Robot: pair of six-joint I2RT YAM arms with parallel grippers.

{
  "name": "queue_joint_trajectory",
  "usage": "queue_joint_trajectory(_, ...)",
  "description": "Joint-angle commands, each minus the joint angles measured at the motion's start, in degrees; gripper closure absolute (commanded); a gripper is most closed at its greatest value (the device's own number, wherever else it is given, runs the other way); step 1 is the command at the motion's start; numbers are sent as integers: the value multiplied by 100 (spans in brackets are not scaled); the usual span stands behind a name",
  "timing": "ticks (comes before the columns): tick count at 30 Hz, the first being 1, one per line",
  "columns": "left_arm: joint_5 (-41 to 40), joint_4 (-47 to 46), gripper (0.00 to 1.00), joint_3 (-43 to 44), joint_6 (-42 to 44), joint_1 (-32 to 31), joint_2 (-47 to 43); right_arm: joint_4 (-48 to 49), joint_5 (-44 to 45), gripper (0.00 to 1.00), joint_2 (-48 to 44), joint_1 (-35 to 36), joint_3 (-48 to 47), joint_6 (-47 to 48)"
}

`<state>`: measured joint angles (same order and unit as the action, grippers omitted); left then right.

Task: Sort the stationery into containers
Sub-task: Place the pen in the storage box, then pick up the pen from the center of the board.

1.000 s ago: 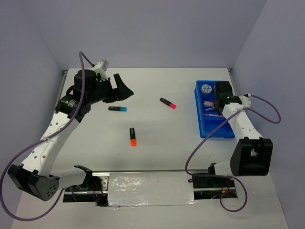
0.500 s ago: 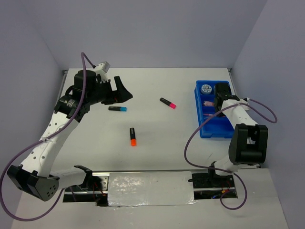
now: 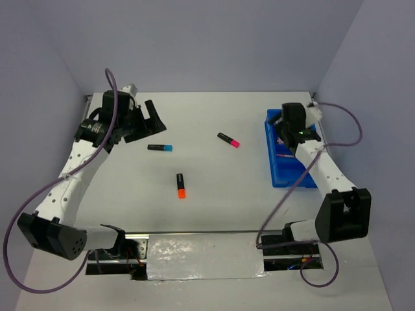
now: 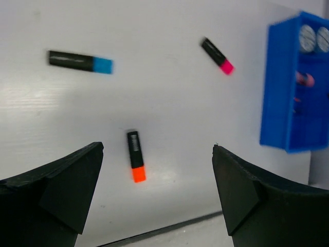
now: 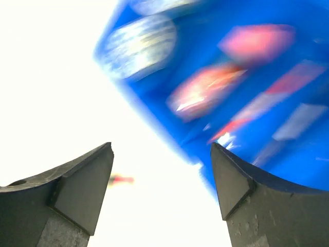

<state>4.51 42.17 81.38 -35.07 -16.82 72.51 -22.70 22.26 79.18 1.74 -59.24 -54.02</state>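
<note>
Top external view: left tool [image 4: 157, 148] and right tool [image 5: 161, 146] gape empty, the right above the blue tray [image 3: 279, 175]; orange marker [image 3: 181, 185] lies on the tabletop [image 3: 214, 194].

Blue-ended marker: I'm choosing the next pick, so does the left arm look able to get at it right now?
Probably yes. The left end effector hangs open close by the blue-ended marker, which lies alone on the bare table with nothing across the way.
</note>
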Motion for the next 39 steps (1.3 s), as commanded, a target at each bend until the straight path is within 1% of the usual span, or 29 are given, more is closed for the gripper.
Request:
queue_joint_trajectory(1, -961, 1064, 1, 211, -491, 555, 342, 619, -546, 17, -474, 1431, -737, 2156)
queue_joint_trajectory(2, -1048, 1135, 1, 89, -562, 888, 360, 452, -687, 15, -343, 1765, -903, 2394)
queue_joint_trajectory(3, -1092, 1231, 1, 19, -710, 1056, 352, 285, -932, 15, -185, 2386, -1000, 2431)
queue_joint_trajectory(4, -1145, 1267, 1, -26, -773, 1206, 317, -108, -969, 14, 34, 2723, -1097, 2466)
queue_joint_trajectory(5, -1207, 1293, 1, -96, -817, 1512, 273, -295, -926, 14, 489, 3057, -1342, 2397)
queue_joint_trajectory(6, -1225, 1311, 1, -114, -835, 1637, 185, -401, -690, 14, 711, 3400, -1457, 2413)
queue_joint_trajectory(7, -1251, 1311, 1, -123, -817, 1725, 132, -533, -566, 13, 931, 4012, -1572, 2422)
queue_joint_trajectory(8, -1234, 1294, 1, -132, -765, 1996, 80, -630, -522, 13, 1177, 4245, -1903, 2379)
queue_joint_trajectory(9, -1129, 1259, 1, -132, -608, 2077, 1, -761, -547, 13, 1727, 4604, -2133, 2344)
queue_joint_trajectory(10, -1085, 1250, 1, -132, -537, 2121, -26, -945, -521, 13, 2037, 4773, -2405, 2317)
queue_joint_trajectory(11, -1023, 1250, 1, -140, -388, 2182, -53, -1365, -486, 13, 2336, 4905, -2973, 2265)
queue_joint_trajectory(12, -927, 1258, 1, -166, -326, 2192, -96, -1543, -486, 13, 2931, 5019, -3266, 2264)
queue_joint_trajectory(13, -874, 1293, 1, -184, -282, 2200, -123, -1893, -495, 13, 3206, 5221, -3791, 2264)
queue_joint_trajectory(15, -751, 1267, 1, -351, -176, 2209, -254, -2289, -503, 13, 3890, 5398, -4225, 2308)
queue_joint_trajectory(16, -707, 1224, 1, -412, -141, 2218, -298, -2387, -564, 14, 4086, 5477, -4401, 2334)
queue_joint_trajectory(17, -654, 1197, 1, -561, -80, 2218, -386, -2501, -565, 16, 4245, 5573, -4655, 2274)
queue_joint_trajectory(18, -619, 1205, 1, -614, -62, 2218, -430, -2581, -556, 18, 4438, 5618, -4701, 2195)
queue_joint_trajectory(23, -495, 1214, 1, -852, 123, 2227, -562, -2424, -679, 20, 4484, 5759, -4096, 1860)
queue_joint_trajectory(24, -460, 1206, 1, -878, 149, 2227, -563, -2319, -758, 21, 4475, 5759, -3991, 1851)
queue_joint_trajectory(28, -311, 1153, 1, -1010, 211, 2227, -563, -1959, -1214, 31, 4379, 5794, -3350, 1764)
queue_joint_trajectory(30, -302, 1127, 1, -1037, 220, 2236, -545, -1661, -1478, 32, 4343, 5855, -3060, 1728)
queue_joint_trajectory(32, -249, 1074, 1, -1063, 229, 2236, -536, -1536, -1732, 38, 4387, 5873, -2970, 1719)
queue_joint_trajectory(33, -223, 1065, 1, -1063, 229, 2236, -536, -1501, -1795, 49, 4422, 5891, -2935, 1711)
queue_joint_trajectory(35, -161, 1056, 1, -1055, 237, 2236, -492, -1431, -1909, 64, 4466, 5882, -2883, 1719)
queue_joint_trajectory(36, -153, 1056, 1, -1028, 246, 2244, -475, -1404, -1953, 78, 4449, 5873, -2821, 1711)
queue_joint_trajectory(38, -109, 1056, 1, -1011, 290, 2253, -440, -1386, -1954, 97, 4292, 5864, -2768, 1719)
queue_joint_trajectory(39, -91, 1047, 1, -993, 316, 2244, -431, -1395, -1910, 100, 4195, 5777, -2725, 1702)
